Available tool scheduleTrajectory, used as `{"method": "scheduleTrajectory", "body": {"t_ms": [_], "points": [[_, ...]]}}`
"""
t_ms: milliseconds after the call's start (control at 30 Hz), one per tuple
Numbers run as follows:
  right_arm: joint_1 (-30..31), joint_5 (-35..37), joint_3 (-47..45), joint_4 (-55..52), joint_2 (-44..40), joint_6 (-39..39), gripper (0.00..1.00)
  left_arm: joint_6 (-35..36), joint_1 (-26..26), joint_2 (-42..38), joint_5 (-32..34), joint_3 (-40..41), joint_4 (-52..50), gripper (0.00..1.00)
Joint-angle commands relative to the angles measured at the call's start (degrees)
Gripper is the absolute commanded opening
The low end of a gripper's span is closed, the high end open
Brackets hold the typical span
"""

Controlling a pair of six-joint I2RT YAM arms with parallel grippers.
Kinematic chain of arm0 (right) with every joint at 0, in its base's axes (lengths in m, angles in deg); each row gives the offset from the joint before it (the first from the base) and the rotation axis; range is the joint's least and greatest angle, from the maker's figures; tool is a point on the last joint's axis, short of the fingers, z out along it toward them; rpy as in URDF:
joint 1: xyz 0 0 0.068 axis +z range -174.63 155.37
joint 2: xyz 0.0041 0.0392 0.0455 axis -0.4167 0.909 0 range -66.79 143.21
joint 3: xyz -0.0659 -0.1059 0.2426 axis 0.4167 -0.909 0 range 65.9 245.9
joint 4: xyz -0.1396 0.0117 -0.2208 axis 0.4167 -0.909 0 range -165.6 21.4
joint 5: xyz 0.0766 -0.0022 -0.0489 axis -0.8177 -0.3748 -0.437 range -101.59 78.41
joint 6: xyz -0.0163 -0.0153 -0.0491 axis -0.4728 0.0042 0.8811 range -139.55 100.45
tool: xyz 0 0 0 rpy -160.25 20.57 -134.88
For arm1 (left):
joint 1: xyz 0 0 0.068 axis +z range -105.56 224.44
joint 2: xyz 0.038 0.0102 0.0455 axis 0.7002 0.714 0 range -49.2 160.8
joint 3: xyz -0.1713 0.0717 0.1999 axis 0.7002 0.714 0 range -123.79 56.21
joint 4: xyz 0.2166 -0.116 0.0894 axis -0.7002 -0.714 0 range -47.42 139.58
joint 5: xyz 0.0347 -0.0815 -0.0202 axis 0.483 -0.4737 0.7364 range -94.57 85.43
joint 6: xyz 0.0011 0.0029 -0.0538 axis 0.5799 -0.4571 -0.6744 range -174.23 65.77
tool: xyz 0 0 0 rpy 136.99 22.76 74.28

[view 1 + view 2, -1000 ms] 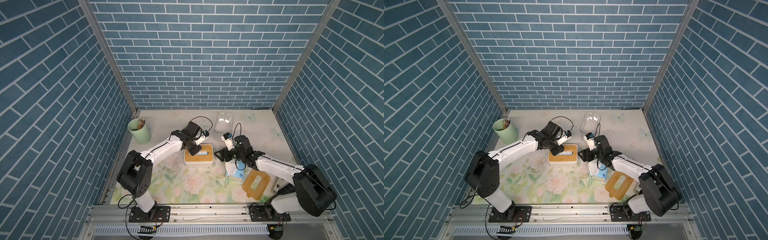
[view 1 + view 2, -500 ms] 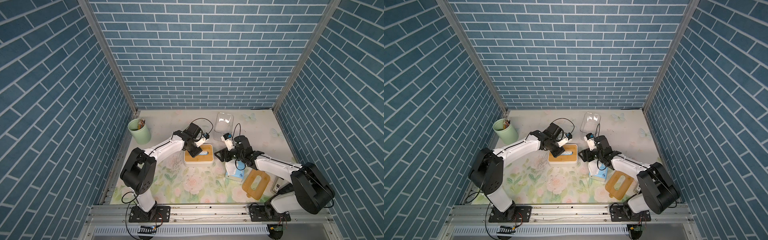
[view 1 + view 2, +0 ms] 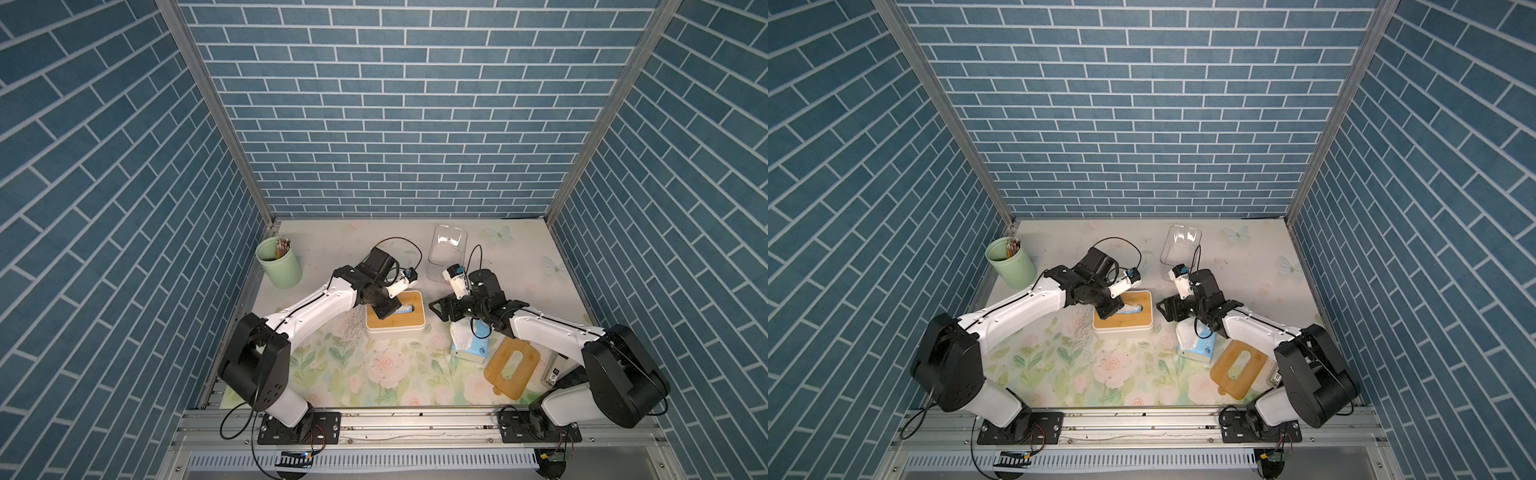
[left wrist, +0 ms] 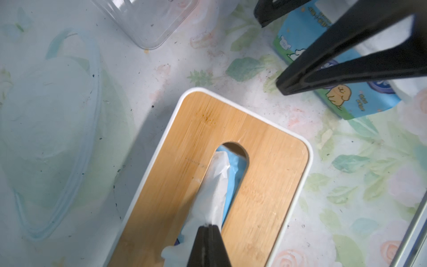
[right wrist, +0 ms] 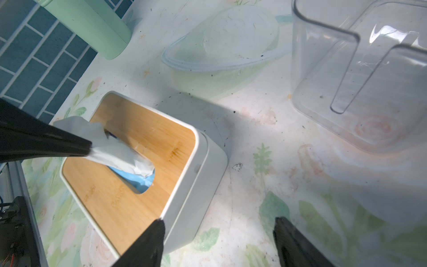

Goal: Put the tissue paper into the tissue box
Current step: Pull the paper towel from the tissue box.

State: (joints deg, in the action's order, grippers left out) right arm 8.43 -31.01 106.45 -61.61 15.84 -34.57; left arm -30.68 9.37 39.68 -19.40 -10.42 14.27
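Observation:
The tissue box (image 3: 409,325) is white with a bamboo lid and an oval slot, and stands mid-table in both top views (image 3: 1133,322). White tissue paper (image 4: 217,185) rises out of the slot, over a blue pack inside the box. My left gripper (image 4: 209,227) is shut on the tissue's upper end, just above the lid (image 3: 390,312). From the right wrist view the tissue (image 5: 115,152) is stretched between the slot and those black fingers. My right gripper (image 5: 219,223) stands open and empty beside the box's right end (image 3: 446,311).
A blue tissue pack (image 3: 469,347) and a loose bamboo lid (image 3: 513,368) lie under my right arm. A clear tub (image 3: 446,253) stands behind, a green pencil cup (image 3: 278,266) at the back left. A clear flat lid (image 4: 50,138) lies behind the box.
My left gripper has closed on the tissue paper over the slot. The left wrist shifted slightly; the right arm has barely moved.

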Motion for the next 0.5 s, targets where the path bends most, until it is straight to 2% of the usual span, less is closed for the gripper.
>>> {"method": "scheduleTrajectory", "body": {"t_ms": [0,167,467], "points": [[-0.51,0.61,0.93,-1.53,-0.98,1.54,0.78,2.39,-0.22,-2.45,-1.21,1.17,0.15,0.0],[-0.45,-0.55,0.94,-0.73,-0.67,1.02,0.78,2.48,-0.83,-0.66,-0.54,1.71,-0.53,0.0],[0.78,-9.23,1.51,5.33,4.26,-3.36,0.79,1.4,-1.14,0.04,-2.4,0.71,-0.2,0.0]]}}
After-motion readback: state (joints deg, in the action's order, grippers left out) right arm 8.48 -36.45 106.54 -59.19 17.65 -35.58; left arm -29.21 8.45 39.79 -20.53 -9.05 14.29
